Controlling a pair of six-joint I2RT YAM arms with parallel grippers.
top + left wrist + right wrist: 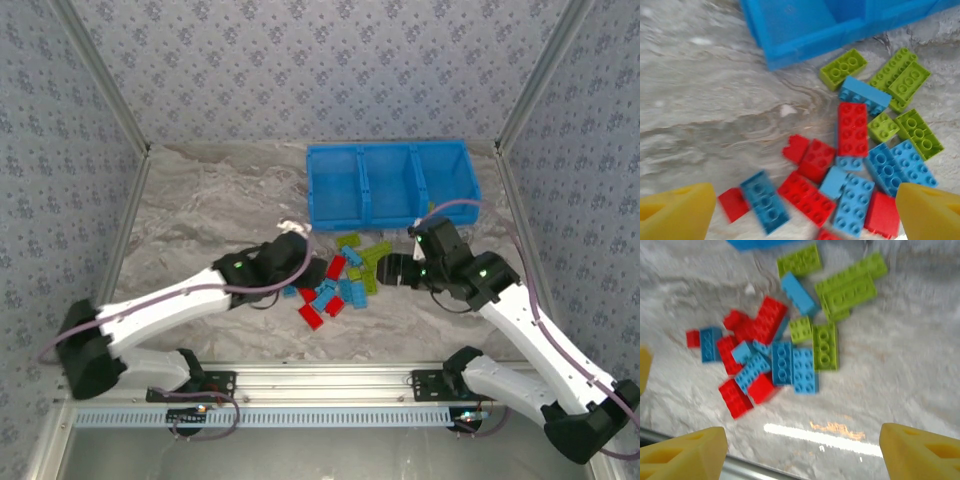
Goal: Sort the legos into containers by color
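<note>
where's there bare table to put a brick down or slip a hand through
Bare table lies left of the bin and in a strip between the brick pile and the near rail. The bin's right compartment holds a yellow-green brick; the other two look empty. Crowded: the gap from bin to pile, with the left arm and right arm flanking it.

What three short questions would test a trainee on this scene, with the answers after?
1. True or false: every lego brick lies on the table, outside the blue bin.
2. Which colour of brick lies nearest the bin? A red; B light blue; C yellow-green.
3. Do the jaws of the left gripper and the right gripper stand open or shut?
Key: 1 false; 2 C, the yellow-green brick; 3 open, both.
</note>
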